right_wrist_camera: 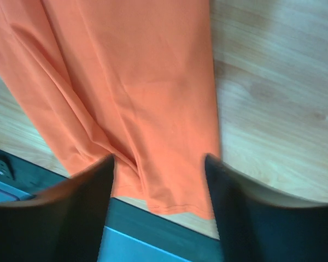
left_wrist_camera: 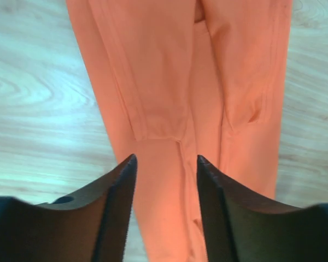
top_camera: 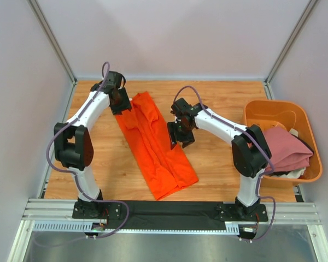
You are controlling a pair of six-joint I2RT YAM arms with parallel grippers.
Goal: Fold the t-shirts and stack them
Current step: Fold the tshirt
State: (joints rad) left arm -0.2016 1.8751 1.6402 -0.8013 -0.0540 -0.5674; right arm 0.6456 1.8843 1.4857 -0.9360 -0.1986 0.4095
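Observation:
A bright orange t-shirt (top_camera: pixel 153 147) lies on the wooden table as a long narrow strip, running from far left to near right. My left gripper (top_camera: pixel 122 105) hovers over its far end, open, with only cloth (left_wrist_camera: pixel 158 82) below its fingers (left_wrist_camera: pixel 120 185). My right gripper (top_camera: pixel 177 139) is at the strip's right edge near the middle, also open; in its wrist view the shirt's hem (right_wrist_camera: pixel 180 204) lies between and beyond the blurred jaws. A dusty pink t-shirt (top_camera: pixel 287 150) is heaped in the tub at the right.
A rigid orange plastic tub (top_camera: pixel 273 106) stands at the table's right edge with the pink shirt and some white cloth (top_camera: pixel 295 173) in it. A black strip (top_camera: pixel 169 207) runs along the near edge between the arm bases. Grey walls enclose the table.

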